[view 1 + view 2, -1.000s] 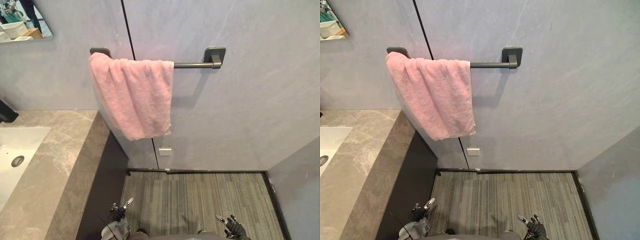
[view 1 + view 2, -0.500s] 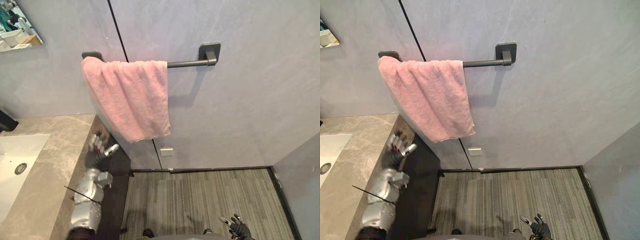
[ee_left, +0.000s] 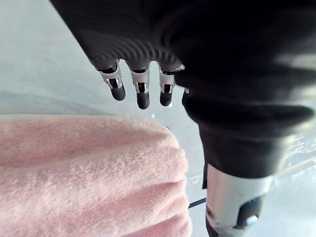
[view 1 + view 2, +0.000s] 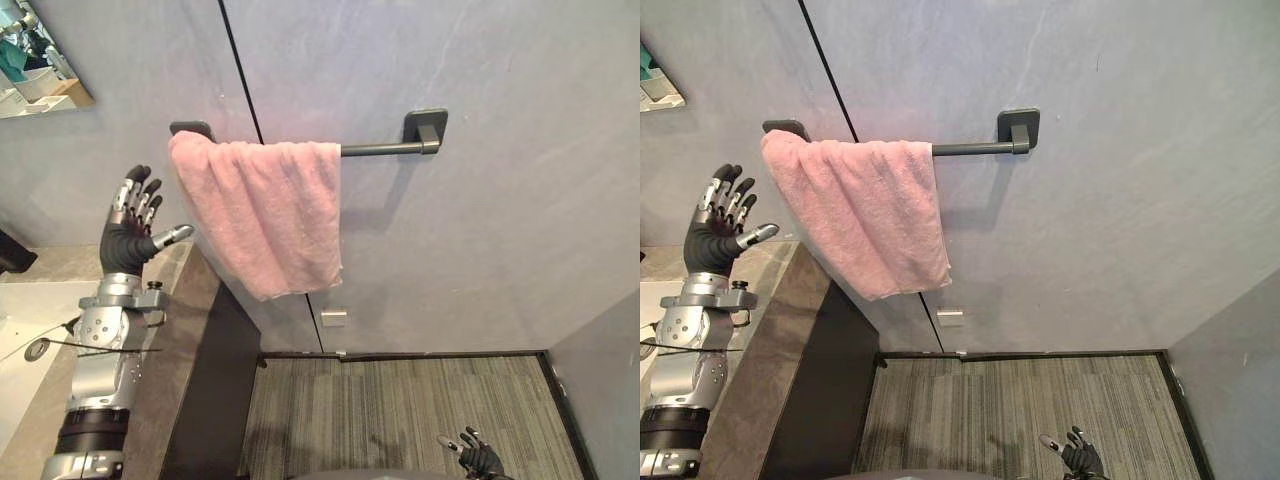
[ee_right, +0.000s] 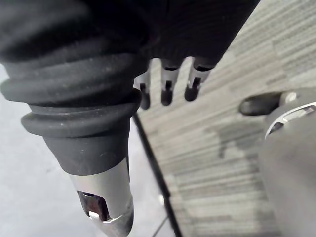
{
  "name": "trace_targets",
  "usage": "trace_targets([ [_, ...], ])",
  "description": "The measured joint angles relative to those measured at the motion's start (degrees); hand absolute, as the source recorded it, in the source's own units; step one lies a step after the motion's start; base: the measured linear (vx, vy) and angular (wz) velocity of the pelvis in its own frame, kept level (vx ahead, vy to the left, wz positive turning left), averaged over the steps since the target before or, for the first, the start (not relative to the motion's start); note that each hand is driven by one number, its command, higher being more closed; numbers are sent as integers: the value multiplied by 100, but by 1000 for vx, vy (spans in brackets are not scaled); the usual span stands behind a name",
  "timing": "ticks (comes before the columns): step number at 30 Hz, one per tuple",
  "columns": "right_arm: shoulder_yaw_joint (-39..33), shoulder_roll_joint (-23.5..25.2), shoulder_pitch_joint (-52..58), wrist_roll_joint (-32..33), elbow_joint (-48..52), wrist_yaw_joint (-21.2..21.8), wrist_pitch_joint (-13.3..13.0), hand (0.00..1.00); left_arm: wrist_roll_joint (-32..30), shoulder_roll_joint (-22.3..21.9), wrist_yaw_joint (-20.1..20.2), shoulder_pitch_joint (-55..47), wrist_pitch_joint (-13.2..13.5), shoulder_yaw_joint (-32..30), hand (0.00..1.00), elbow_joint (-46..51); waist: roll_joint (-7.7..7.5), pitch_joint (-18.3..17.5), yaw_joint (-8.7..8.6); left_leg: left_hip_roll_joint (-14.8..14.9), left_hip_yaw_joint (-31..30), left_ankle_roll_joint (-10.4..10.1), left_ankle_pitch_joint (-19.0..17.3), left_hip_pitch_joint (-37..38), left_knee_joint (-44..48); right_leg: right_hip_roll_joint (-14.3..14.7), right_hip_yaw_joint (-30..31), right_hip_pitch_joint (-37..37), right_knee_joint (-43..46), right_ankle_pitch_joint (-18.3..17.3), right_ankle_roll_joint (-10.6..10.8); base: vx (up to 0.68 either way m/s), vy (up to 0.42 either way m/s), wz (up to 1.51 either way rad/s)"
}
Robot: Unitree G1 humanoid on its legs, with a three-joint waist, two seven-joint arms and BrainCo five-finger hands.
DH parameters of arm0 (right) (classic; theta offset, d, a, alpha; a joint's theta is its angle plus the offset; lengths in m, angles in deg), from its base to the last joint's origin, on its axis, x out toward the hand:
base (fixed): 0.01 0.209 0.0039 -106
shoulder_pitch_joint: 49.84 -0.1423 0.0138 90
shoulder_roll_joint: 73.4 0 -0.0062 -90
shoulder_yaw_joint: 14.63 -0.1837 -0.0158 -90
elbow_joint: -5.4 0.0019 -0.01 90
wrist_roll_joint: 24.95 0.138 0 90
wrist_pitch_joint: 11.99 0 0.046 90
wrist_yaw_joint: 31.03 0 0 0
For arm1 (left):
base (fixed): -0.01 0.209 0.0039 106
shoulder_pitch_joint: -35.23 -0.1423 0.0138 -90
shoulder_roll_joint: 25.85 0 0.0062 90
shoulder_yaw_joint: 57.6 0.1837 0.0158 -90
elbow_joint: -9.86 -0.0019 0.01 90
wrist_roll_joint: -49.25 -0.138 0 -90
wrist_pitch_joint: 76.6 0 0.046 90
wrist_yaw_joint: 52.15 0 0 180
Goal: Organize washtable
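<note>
i can read no words, labels, numbers or signs on anything in front of me.

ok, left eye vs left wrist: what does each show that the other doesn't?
Left eye adds the bare end of the towel bar, the stone counter, the sink, and the right hand low over the carpet. Left wrist adds a close look: wall shows between the fingers and the pink towel, so no contact. Both: that towel and the open left hand beside it.
</note>
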Motion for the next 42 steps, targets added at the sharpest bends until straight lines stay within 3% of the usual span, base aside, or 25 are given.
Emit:
trace_targets([
  [11, 38, 7, 334, -1, 164, -1, -1, 0, -8, 261, -51, 633, 7, -30, 0, -364, -93, -34, -10, -35, 9, 16, 12, -314, -108, 29, 95, -324, -311, 300, 0, -114, 1, -5],
  [19, 56, 38, 355, -2, 164, -2, -4, 0, -6, 263, -300, 1081, 57, -244, 0, -848, -180, -10, -12, -77, 115, 33, 28, -425, -98, 17, 221, -468, -410, 428, 9, 7, -9, -8],
  [24, 238, 88, 344, 0, 179, -1, -19, 0, -7, 264, -496, 1334, 91, -238, 0, -999, -315, 153, -23, -81, 178, 33, 29, -503, -94, 17, 295, -590, -403, 455, -28, 8, -16, -7],
  [33, 256, 107, 208, 37, 406, -12, -28, 0, 71, 322, -520, 1845, 141, -105, 0, -1457, -379, 617, -13, -81, 338, 97, 89, -794, -92, 15, 491, -1019, -317, 567, -64, -53, -15, -10],
  [37, 321, 117, 123, 73, 485, -18, -28, 0, 449, 739, -359, 2041, 245, 140, 0, -1662, -444, 785, 11, -77, 379, 113, 136, -913, -92, 14, 531, -1211, -291, 612, -63, -67, -23, -3],
  [42, 491, 127, 63, 136, 650, -14, -52, 0, 507, 917, -249, 2132, 199, 328, 0, -2083, -474, 837, 18, -86, 493, 113, 135, -934, -92, 7, 666, -1318, -282, 662, -48, -46, -12, -11],
])
